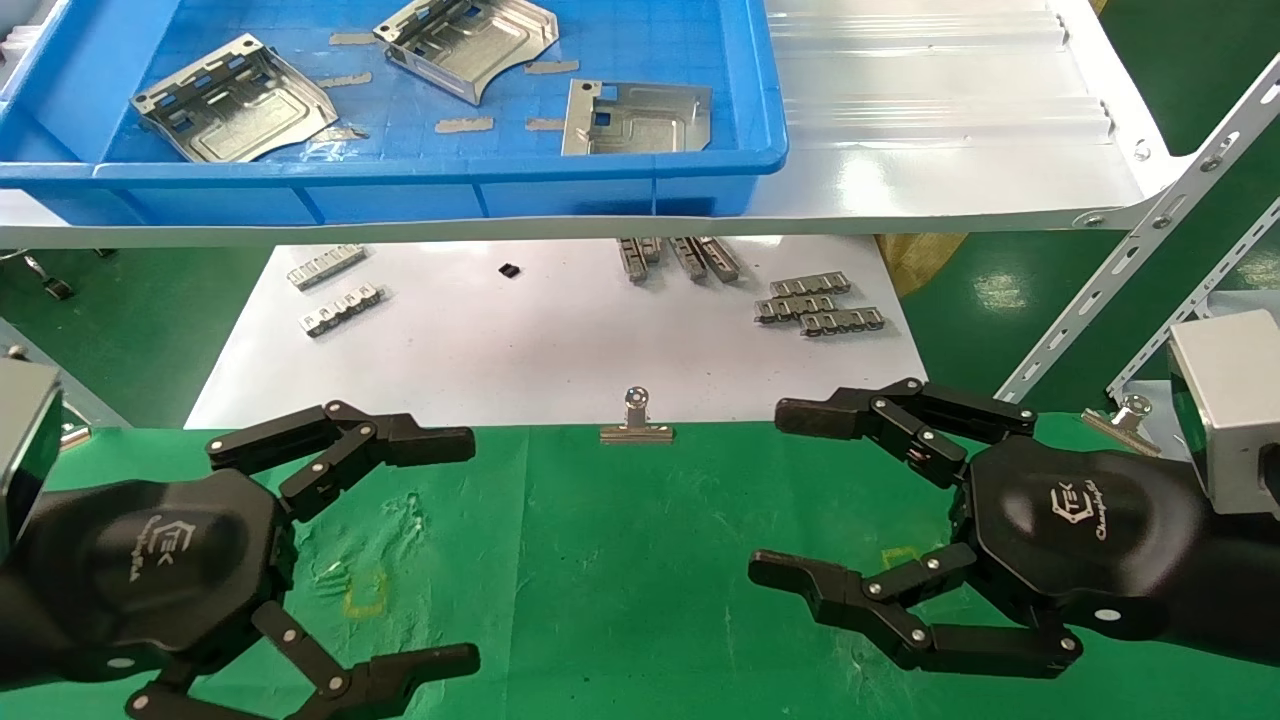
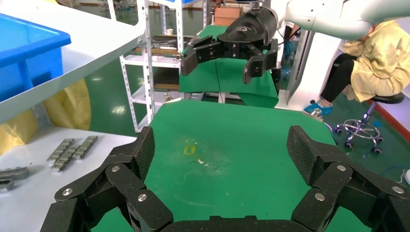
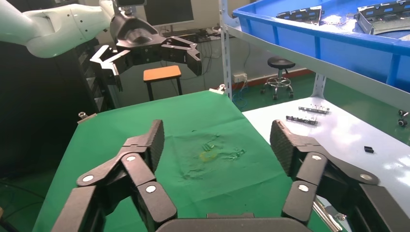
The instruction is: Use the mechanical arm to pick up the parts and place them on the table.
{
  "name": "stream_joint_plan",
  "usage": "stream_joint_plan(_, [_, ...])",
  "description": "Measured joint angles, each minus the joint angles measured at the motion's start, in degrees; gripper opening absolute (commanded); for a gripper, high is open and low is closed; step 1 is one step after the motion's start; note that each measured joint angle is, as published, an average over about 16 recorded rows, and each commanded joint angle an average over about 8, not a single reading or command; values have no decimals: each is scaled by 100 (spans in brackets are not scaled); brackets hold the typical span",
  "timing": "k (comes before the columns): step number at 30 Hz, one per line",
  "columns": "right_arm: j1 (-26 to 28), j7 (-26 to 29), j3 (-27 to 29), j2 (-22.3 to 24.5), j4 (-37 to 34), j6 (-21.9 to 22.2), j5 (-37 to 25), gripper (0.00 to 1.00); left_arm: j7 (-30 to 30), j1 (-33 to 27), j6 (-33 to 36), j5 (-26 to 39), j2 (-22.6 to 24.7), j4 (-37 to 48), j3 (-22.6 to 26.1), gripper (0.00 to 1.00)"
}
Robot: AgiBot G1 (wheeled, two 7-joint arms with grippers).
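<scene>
Three silver sheet-metal parts lie in a blue bin (image 1: 420, 170) on the white shelf: one at left (image 1: 232, 98), one in the middle (image 1: 466, 42), one at right (image 1: 636, 118). My left gripper (image 1: 470, 550) is open and empty, well above the green table (image 1: 620, 560) at the near left. It also shows in the right wrist view (image 3: 150, 55). My right gripper (image 1: 775, 490) is open and empty over the table at the near right; it also shows in the left wrist view (image 2: 222, 60). Both grippers are far from the parts.
A white sheet (image 1: 560, 340) beyond the table holds small toothed metal strips (image 1: 815, 305) and more strips (image 1: 335, 295). A silver binder clip (image 1: 636, 415) sits at the table's far edge. The glossy white shelf (image 1: 950, 130) overhangs the sheet, with a slotted metal brace (image 1: 1130, 250) at right.
</scene>
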Motion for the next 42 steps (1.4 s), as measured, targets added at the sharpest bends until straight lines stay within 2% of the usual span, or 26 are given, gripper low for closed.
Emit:
stream_joint_plan(31, [0,0,0,0,0,0,0,0,0,-43,-1,-6,6,-18,-9,100])
stream_joint_plan(36, [0,0,0,0,0,0,0,0,-42,-394,-68,112,75,-15,0,100])
stream_joint_plan(42, [0,0,0,0,0,0,0,0,-167,-1385,-274,606,398,310,155,100])
